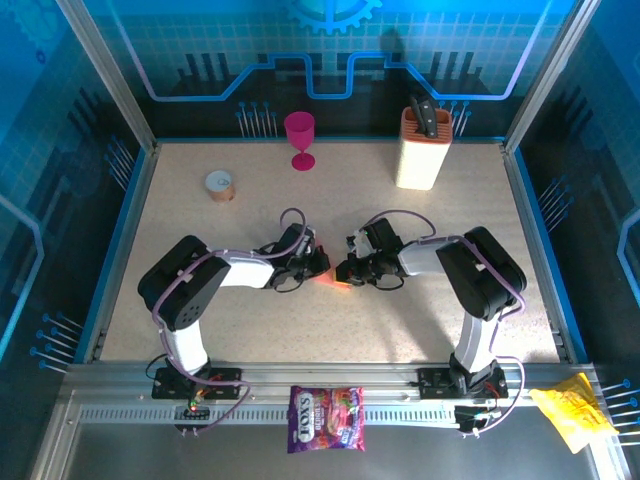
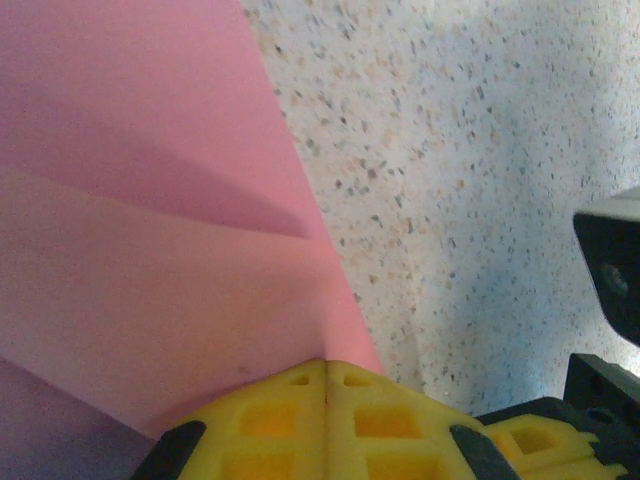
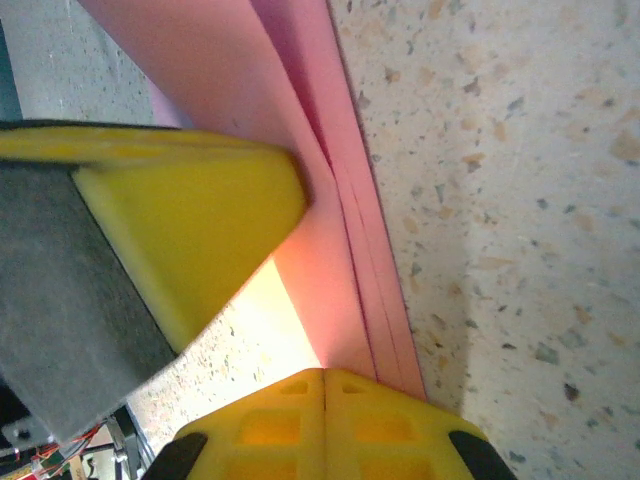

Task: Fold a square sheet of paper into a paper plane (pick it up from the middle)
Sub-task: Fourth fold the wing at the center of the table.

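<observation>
The square sheet of paper [image 1: 336,284], already folded into several layers, lies near the middle of the worktop [image 1: 300,340], a little toward its near edge, and both arms meet over it. The left gripper [image 1: 318,262] appears clenched on the paper: in its wrist view the pads [image 2: 270,420] are pressed together where the pink layers [image 2: 150,250] run into them. The right gripper [image 1: 350,270] looks pinched onto the stacked edges [image 3: 330,260] in the same way, its own tips [image 3: 323,378] meeting with no gap. The main risk is tearing, since thin paper held at two close points will likely rip if either arm pulls away from the other. The layers seen from the right wrist are slightly fanned, so a sideways drag could skew the crease and leave a lopsided dart. The grippers sit just beside each other, so a careless reach could knock one into the other and jolt the paper loose from a pinch.
</observation>
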Controlling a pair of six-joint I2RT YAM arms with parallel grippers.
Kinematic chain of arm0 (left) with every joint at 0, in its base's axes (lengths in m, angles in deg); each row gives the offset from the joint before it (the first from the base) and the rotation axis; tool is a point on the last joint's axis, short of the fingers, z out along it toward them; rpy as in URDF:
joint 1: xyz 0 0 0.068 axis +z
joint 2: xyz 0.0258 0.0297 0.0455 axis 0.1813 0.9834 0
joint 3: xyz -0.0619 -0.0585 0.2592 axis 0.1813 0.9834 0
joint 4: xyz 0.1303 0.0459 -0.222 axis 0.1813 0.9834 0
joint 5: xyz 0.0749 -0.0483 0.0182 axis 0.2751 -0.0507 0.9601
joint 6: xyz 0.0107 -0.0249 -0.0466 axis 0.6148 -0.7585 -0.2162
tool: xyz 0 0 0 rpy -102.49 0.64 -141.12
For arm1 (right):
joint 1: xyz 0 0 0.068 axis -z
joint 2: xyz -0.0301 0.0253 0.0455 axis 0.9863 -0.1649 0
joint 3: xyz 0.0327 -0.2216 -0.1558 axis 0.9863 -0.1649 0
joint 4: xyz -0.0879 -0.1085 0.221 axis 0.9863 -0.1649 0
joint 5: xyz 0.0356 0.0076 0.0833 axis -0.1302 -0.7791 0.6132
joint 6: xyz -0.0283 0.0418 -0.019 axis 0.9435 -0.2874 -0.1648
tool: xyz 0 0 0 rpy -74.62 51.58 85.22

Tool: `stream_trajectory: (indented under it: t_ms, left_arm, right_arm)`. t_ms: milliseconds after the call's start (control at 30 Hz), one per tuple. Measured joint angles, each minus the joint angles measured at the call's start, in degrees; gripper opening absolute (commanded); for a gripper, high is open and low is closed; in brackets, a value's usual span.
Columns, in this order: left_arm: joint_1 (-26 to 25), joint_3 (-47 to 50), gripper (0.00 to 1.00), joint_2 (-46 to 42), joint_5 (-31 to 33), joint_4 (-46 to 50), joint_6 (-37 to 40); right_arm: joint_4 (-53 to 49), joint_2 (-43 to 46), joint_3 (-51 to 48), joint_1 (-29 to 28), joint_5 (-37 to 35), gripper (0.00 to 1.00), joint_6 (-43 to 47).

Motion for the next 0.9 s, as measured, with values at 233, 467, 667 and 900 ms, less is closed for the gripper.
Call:
stream_trajectory:
  t_ms: [233,467,667,900]
  left_arm:
    - [3.91,-0.59,0.0,0.07,-1.22,1.46,0.52]
    - [7.15,-2.69,0.0,1.25,-3.67,3.65,0.92]
    - [10.27,-4.7,0.0,2.8,-6.36,4.81,0.96]
    - [17.14,-7.28,0.0,3.87,-6.1,7.1,2.08]
  right_arm:
    - [-0.28,-0.33,0.0,0.0,0.0,0.0,-0.2]
    - [-0.02,-0.66,0.0,0.0,0.04,0.0,-0.83]
    - [1.7,-1.14,-0.02,0.0,0.09,0.0,-1.57]
    - [3.21,-1.51,-0.13,-0.02,0.31,0.0,-2.12]
